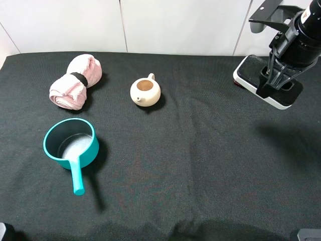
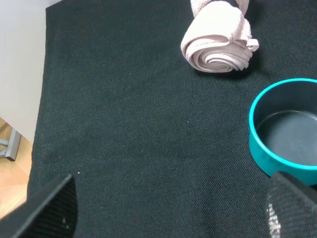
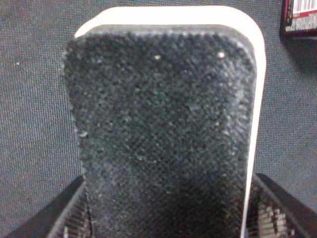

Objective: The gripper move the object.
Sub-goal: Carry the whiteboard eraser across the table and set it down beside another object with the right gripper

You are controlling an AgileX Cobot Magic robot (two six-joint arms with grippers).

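**Item:** the object, a flat felt-topped block on a white base.

**Location:** we found it above the far right corner of the desk. It was held up in the air, well apart from the teapot, with a red-black packet on the desk below it.

**Right end effector**: we logged it closed in on the object, one finger against each long side.

**Left end effector**: its fingers were spread wide and held nothing.

**Hazards, as we judged them:**
- The hold looked to sit off-centre along the block, so the longer end could droop and swing.
- The smooth white edges gave little purchase, so the block might slide out.
- Dragging it low could snag the desk cloth or nudge the packet along.
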